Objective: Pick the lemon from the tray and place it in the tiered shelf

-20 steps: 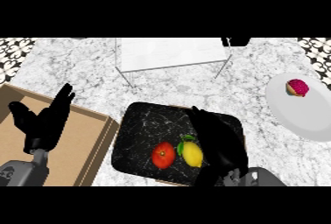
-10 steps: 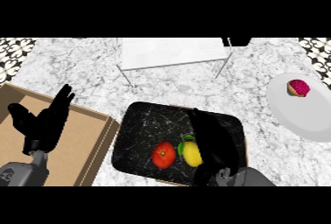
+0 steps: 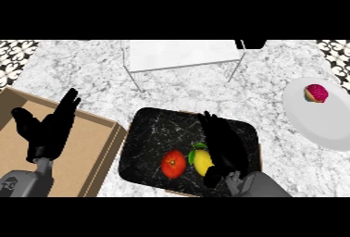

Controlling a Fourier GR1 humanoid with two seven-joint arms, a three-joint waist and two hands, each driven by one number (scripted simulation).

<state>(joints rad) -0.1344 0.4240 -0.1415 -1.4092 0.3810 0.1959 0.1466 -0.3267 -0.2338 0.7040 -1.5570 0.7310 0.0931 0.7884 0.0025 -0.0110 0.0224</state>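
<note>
Lemon [image 3: 201, 159] on black tray [image 3: 153, 134], beside tomato [image 3: 173, 164], touching open-fingered right hand [image 3: 224, 147] at its right.

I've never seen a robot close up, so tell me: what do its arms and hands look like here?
Each arm ends in a smooth grey forearm casing, rounded like a sleeve. On it sits an all-black hand with slender fingers and a thumb, shaped much like a person's. The left hand and right hand look alike. No cables show, but the left forearm casing has a dark marking.
</note>
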